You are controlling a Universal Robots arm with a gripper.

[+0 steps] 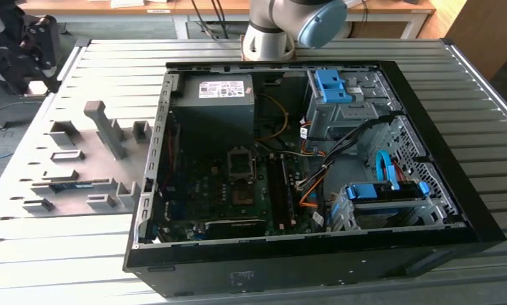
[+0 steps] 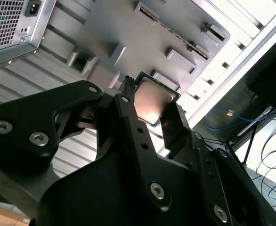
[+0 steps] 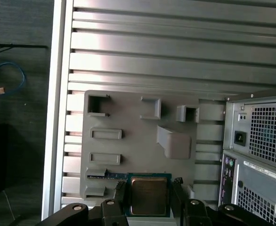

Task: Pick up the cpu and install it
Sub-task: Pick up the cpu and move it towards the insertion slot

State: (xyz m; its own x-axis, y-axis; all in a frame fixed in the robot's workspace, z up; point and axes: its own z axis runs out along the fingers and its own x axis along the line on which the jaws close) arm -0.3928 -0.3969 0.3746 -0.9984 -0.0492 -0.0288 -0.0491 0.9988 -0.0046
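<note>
The cpu [image 3: 149, 195] is a square chip with a metal lid and a green rim. It sits between the two black fingers [image 3: 120, 194] of my gripper [image 3: 149, 200], which is shut on it. In both wrist views the chip hangs above the grey parts tray [image 3: 128, 108], near that tray's edge. The second wrist view shows the cpu [image 2: 152, 100] from below the gripper [image 2: 152, 113], its lid catching light. In the exterior view the open computer case [image 1: 321, 254] lies on the table, with the motherboard's cpu socket [image 1: 239, 162] near its middle.
The grey tray [image 1: 84, 165] lies at the exterior view's left of the case and holds a memory stick [image 3: 105, 174] in a slot. Inside the case are a power supply [image 1: 215, 95], blue drive bays [image 1: 331, 86] and loose cables [image 1: 321, 171]. The arm's base [image 1: 270, 35] stands behind the case.
</note>
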